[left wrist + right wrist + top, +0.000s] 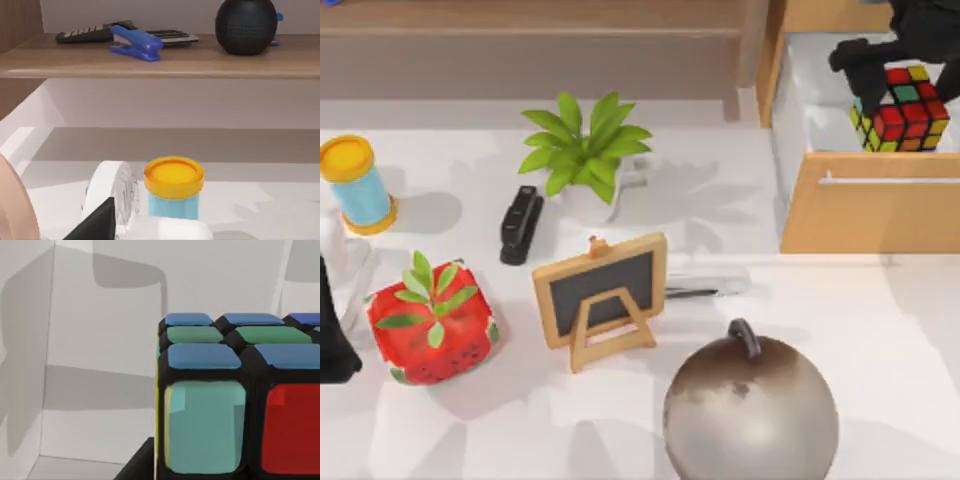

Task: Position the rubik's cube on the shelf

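Red-and-yellow, the rubik's cube (902, 111) sits in the open drawer (870, 205) at the table's far right corner, right gripper (880, 75) clamped on it; carrying it to the shelf (530, 45) remains.

Before you on the white table (880, 330): a potted plant (584, 148), black stapler (520, 223), small chalkboard easel (602, 296), watermelon-patterned cube (432, 322), grey globe (750, 410) and yellow-capped blue spool (355, 183). A blue stapler (136, 43), calculator (82, 34) and dark round speaker (246, 25) sit higher up.
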